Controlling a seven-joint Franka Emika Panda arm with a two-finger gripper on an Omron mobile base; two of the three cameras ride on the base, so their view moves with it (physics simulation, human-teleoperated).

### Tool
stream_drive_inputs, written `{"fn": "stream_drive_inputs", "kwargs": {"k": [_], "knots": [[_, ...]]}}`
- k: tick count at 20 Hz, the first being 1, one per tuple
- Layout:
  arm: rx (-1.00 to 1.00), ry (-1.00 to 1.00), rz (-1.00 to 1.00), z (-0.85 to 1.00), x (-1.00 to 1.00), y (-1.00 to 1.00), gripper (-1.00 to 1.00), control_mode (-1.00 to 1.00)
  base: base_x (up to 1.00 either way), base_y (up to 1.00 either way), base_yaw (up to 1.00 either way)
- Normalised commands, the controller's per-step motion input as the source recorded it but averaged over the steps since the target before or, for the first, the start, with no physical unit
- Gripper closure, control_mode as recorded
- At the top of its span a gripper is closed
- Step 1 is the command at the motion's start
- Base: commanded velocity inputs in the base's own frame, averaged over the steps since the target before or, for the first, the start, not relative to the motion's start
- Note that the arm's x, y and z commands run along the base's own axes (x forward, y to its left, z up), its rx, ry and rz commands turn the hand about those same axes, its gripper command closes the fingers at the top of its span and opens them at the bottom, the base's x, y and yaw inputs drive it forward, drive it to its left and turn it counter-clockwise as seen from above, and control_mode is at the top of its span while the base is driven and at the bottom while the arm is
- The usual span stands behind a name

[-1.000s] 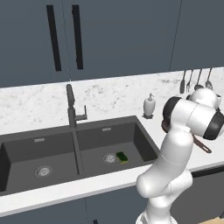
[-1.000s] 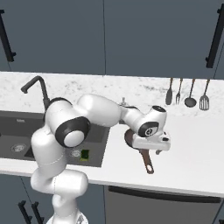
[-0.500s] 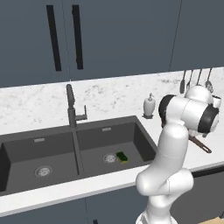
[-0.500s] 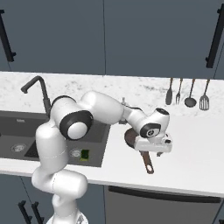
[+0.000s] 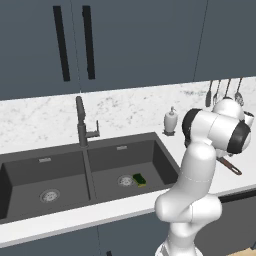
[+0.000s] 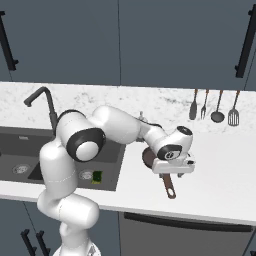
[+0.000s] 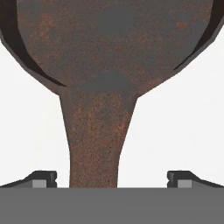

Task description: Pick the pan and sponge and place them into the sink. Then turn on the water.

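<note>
Reaching for the pan [image 7: 109, 48]: with the sponge [image 5: 139, 179] already lying in the right basin of the sink [image 5: 30, 167], at lower centre of the left base view, the pan still rests on the counter [image 6: 220, 165] at centre of the right base view. The gripper [image 7: 109, 180] hangs directly over the pan's handle [image 7: 96, 144], fingers [image 7: 43, 178] spread wide on either side and holding nothing. Judged next: lower, close on the handle, then lift.

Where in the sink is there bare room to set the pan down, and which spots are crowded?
The left basin of the sink is bare apart from its drain. The right basin holds the sponge beside its drain, leaving its back half free. The counter is crowded where the open gripper straddles the handle of the pan.
</note>
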Motion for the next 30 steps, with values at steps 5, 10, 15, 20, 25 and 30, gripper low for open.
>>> {"fn": "stream_drive_inputs", "kwargs": {"k": [5, 10, 15, 20, 25, 30], "knots": [[-0.08, -0.11, 0.0, -0.02, 0.0, 0.04, -1.0, -1.0, 0.0, 0.0, 0.0], [-0.06, 0.0, 0.0, 0.0, 0.0, 0.01, -1.0, -1.0, 0.0, 0.0, 0.0], [-0.02, 0.0, 0.0, -0.02, 0.0, 0.11, -1.0, -1.0, 0.0, 0.0, 0.0], [0.0, 0.0, 0.0, -0.15, 0.0, 0.07, -1.0, -1.0, 0.0, 0.0, 0.0], [0.0, 0.0, 0.0, -0.31, 0.0, 0.01, -1.0, -1.0, 0.0, 0.0, 0.0], [0.0, 0.0, 0.0, -0.14, 0.0, 0.0, -1.0, -1.0, 0.0, 0.0, 0.0]]}}
